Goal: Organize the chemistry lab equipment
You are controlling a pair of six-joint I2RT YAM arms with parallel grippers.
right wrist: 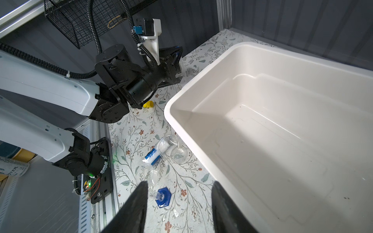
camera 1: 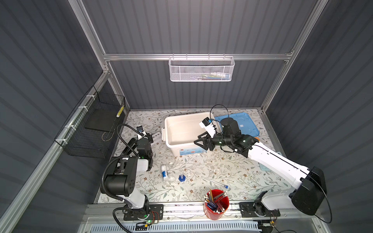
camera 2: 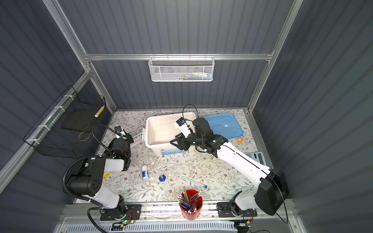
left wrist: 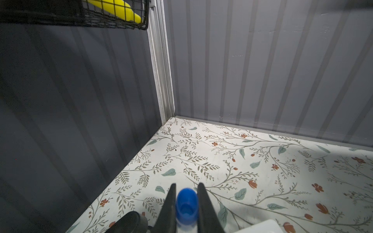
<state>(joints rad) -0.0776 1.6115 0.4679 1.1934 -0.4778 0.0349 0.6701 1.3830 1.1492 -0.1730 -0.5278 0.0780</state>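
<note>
Over the bin [camera 1: 171,146] rim hangs the right end effector [camera 1: 198,140], spread; left end effector [left wrist: 187,184] pinches a blue-capped tube [left wrist: 186,207].

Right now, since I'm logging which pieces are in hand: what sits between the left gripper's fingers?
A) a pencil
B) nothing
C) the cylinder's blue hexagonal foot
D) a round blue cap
D: in the left wrist view the left gripper has its fingers pressed against both sides of a round blue cap; the blue-footed cylinder stands well apart from it.
</note>
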